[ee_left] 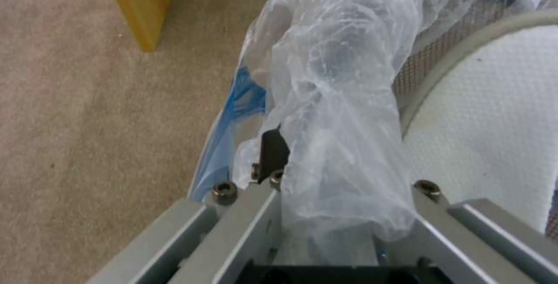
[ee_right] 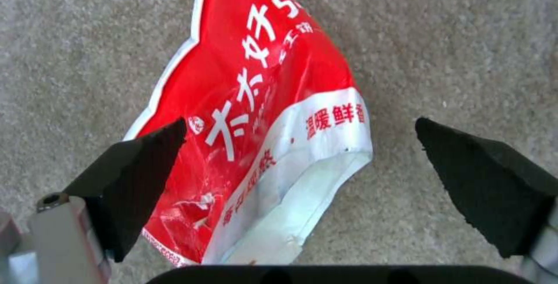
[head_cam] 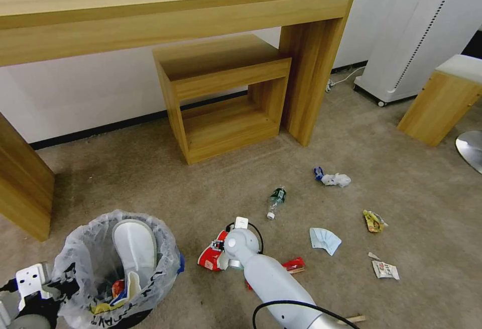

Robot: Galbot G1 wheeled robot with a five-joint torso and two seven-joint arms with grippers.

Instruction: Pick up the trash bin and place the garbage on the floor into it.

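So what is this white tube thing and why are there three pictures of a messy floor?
It's a robot with two arms, tidying up. The big picture comes from a camera on its head, looking down at the floor. The white tube is its right arm, reaching down to a crushed red-and-white snack packet. One close-up comes from a camera on that arm's wrist: the two black wedges are the fingers of the right pincer, open, one on each side of the packet.

The other close-up is from the left wrist. The left pincer grips the rim of the trash bin, right over its crinkly plastic bag. A white slipper is already inside.

On the carpet lie a small bottle, a blue face mask, a crumpled tissue and a yellow wrapper.
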